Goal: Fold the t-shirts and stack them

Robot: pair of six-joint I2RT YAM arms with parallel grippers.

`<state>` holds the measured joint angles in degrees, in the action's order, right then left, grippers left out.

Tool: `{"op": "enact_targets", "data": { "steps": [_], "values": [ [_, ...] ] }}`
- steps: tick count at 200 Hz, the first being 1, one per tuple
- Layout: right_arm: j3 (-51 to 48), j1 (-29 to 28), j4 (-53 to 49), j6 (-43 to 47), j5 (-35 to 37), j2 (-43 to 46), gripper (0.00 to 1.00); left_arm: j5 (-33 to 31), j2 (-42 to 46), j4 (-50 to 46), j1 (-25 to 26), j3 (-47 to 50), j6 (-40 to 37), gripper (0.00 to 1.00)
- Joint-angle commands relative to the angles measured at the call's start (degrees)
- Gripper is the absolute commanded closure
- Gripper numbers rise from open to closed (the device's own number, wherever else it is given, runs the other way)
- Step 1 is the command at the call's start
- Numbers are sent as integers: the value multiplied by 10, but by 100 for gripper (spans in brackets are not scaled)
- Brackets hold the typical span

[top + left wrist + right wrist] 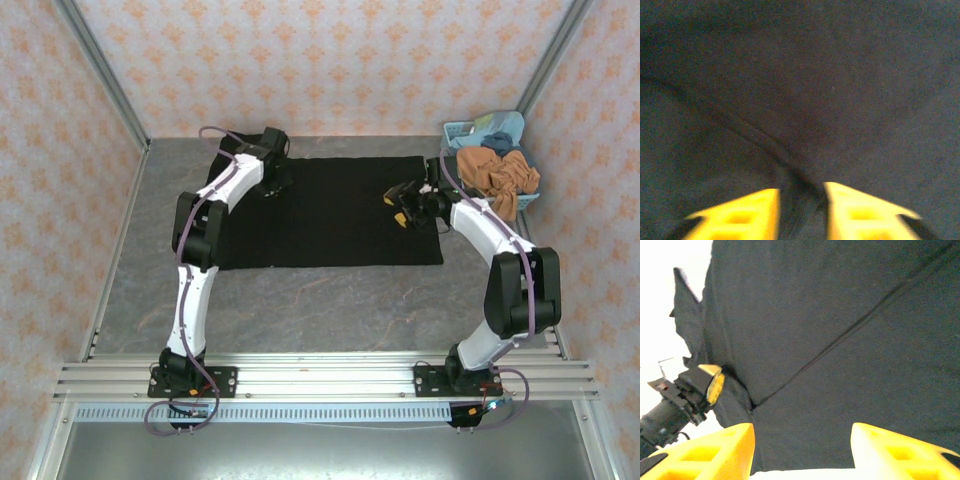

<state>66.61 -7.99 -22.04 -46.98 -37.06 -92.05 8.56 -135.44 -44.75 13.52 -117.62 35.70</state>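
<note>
Yellow fingers (740,217) of the left gripper (802,202) stand slightly apart at a fold of the black t-shirt (805,90) at the bottom of the left wrist view, with a crease running from the gap toward the upper left. From above, that gripper sits at the shirt's upper left corner. The right gripper (802,447) stands with its jaws wide apart above the same cloth, near the shirt's right edge in the top view. The shirt lies spread flat on the grey surface (330,310) at mid-frame. At the upper right, a blue basket (452,130) holds an orange-brown t-shirt (497,175) and a bluish t-shirt (500,128).
</note>
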Motion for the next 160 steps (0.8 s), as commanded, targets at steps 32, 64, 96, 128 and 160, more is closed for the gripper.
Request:
{"op": "enact_targets", "data": {
  "steps": [32, 64, 96, 128, 160],
  "values": [
    [-14, -4, 38, -12, -21, 32, 46, -31, 81, 32, -25, 33, 11, 45],
    [-20, -12, 50, -13, -27, 31, 46, 44, 123, 124, -82, 157, 116, 45],
    [-16, -16, 41, -6, -18, 29, 46, 36, 135, 108, -118, 188, 149, 51],
    [-15, -12, -70, 31, 72, 33, 55, 10, 213, 69, -153, 303, 183, 61],
    [-44, 11, -125, 44, 116, 34, 63, -12, 302, 32, -192, 421, 165, 63]
  ]
}}
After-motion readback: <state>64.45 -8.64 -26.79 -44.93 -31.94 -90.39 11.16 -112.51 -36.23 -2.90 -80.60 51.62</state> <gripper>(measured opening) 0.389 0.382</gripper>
